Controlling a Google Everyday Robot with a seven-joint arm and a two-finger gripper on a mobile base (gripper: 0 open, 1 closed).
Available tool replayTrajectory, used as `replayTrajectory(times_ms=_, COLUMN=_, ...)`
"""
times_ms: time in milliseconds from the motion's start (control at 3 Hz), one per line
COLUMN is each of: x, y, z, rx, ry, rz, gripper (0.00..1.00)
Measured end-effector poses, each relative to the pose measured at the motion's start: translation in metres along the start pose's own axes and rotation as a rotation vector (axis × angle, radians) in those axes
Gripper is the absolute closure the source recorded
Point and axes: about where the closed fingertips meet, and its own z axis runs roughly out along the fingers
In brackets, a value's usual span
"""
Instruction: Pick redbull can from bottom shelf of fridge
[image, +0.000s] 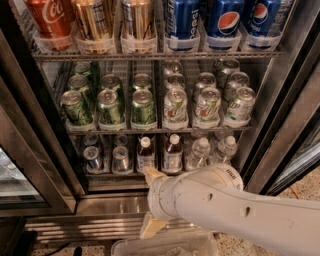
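The fridge (282, 120) showed one Coca-Cola can (50, 20) and three Pepsi cans (227, 20) on top. The bottom shelf (117, 176) held two front redbull cans (92, 158) and four bottles (172, 155). The gripper (145, 202) hung below, fingers (152, 176) spread and empty.

We are in a self-serve drinks corner, the sort found in a shop, a canteen or an office pantry rather than a home; which of these, we cannot tell. The fridge (46, 150) shows it: a tall steel cooler with a dark frame, wire racks and clear plastic lanes. It is stocked in ranks by brand, with a red cola can (50, 20), gold cans (92, 20) and blue cans (182, 20) on top, green cans (110, 107) below them, and capped bottles (200, 152) on the bottom shelf (115, 176). A second glass door (15, 185) stands at the left, over a speckled floor (302, 190). The robot's hand (150, 201) hangs low before the bottom shelf, fingers spread.
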Motion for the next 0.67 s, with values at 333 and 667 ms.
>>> replayTrajectory(times_ms=333, x=0.009, y=-0.003, z=-0.007, rx=0.112, ry=0.015, rz=0.000, gripper=0.00)
replayTrajectory(times_ms=667, x=0.024, y=-0.020, z=-0.036, rx=0.270, ry=-0.020, rz=0.136, gripper=0.00)
